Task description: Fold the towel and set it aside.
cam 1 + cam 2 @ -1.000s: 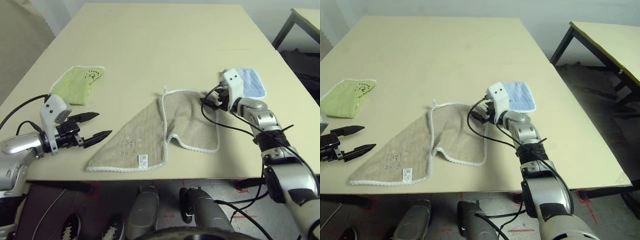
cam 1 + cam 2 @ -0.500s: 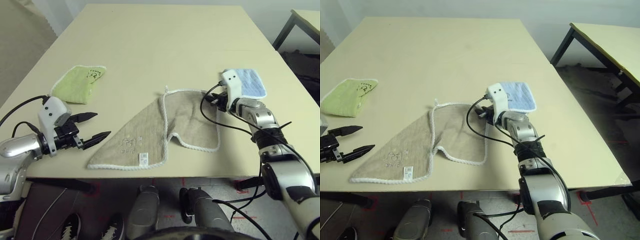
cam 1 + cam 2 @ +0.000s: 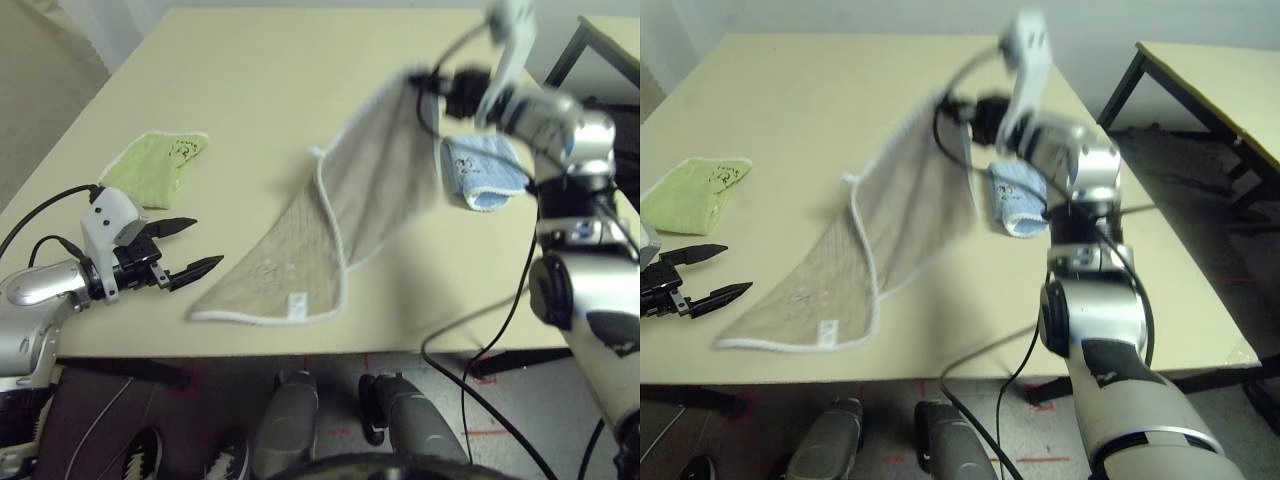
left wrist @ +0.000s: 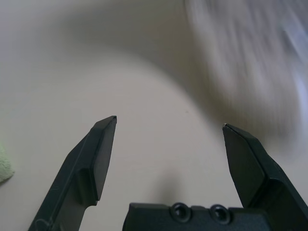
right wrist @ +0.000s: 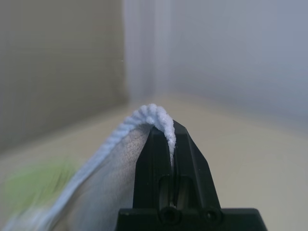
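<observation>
The right gripper (image 3: 440, 92) is raised high above the table (image 3: 270, 90), its two black fingers pinched together on the towel (image 3: 330, 215) edge. The left gripper (image 3: 192, 247) hovers low over the table's near-left edge, fingers spread wide.

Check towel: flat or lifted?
Partly lifted: right tool pinches one corner of the towel high; its label end lies on the table.

Beige table (image 3: 300, 60), second table (image 3: 1230, 80) beside
</observation>
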You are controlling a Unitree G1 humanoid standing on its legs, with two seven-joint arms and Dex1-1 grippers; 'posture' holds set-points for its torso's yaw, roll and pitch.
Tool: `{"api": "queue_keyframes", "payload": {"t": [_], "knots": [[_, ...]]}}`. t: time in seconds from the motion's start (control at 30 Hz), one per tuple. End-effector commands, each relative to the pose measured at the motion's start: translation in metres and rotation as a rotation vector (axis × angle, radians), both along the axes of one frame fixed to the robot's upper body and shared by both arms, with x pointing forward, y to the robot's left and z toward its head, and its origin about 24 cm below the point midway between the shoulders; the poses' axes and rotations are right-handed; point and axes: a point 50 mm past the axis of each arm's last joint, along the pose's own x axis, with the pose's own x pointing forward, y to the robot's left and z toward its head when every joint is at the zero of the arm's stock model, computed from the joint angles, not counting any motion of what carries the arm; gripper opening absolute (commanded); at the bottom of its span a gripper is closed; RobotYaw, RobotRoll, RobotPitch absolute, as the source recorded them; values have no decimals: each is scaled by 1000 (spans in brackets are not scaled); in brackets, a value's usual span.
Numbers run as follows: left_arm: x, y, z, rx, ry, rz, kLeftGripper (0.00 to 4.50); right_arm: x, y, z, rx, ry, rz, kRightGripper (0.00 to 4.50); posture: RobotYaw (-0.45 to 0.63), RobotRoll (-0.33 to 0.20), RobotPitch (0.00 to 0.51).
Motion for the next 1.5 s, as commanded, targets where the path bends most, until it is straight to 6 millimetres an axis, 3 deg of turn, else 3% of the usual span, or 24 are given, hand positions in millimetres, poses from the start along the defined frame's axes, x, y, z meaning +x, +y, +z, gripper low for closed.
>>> {"api": "queue_keyframes", "payload": {"t": [0.03, 0.1, 0.2, 0.33, 0.43, 0.53, 0.67, 0.8, 0.9, 0.97, 1.23, 1.4, 1.5], "knots": [[2, 0, -4, 12, 7, 1, 4500, 5, -15, 0, -191, -90, -159, 40, 200, 0, 122], [2, -1, -4, 13, 2, 3, 4500, 4, -19, -1, -284, -62, -132, 40, 201, 0, 123], [0, -2, -7, 15, 2, 6, 4500, -5, -20, -10, -393, 115, 47, 40, 195, 0, 123], [1, -3, -9, 19, 2, 5, 4500, -35, -12, -10, -394, 315, 375, 40, 190, 0, 122], [3, -5, -10, 18, -1, -1, 4500, -80, 6, 23, -184, 382, 830, 40, 187, 0, 120], [4, -6, -11, 18, -3, -6, 4500, -86, 17, 58, 90, 326, 972, 40, 177, 0, 120], [6, -9, -11, 12, -3, -18, 4500, -63, 29, 71, 388, 353, 829, 40, 181, 0, 121], [6, -12, -13, 6, -3, -23, 4500, -34, 33, 49, 483, 441, 571, 40, 186, 0, 127], [4, -14, -15, 0, -2, -25, 4500, -14, 30, 12, 347, 482, 308, 40, 188, 0, 128], [3, -15, -16, -1, -1, -25, 4500, -9, 29, -5, 255, 495, 229, 40, 190, 0, 131], [4, -14, -13, 19, -5, -30, 4500, -7, 27, -55, -15, 546, 134, 40, 194, 0, 143], [6, -22, -7, 49, -16, -58, 4500, -9, 25, -65, -34, 565, 137, 40, 195, 0, 143], [13, -67, -7, 103, 4, -146, 4500, -8, 24, -72, -44, 578, 132, 40, 198, 0, 142]]}}
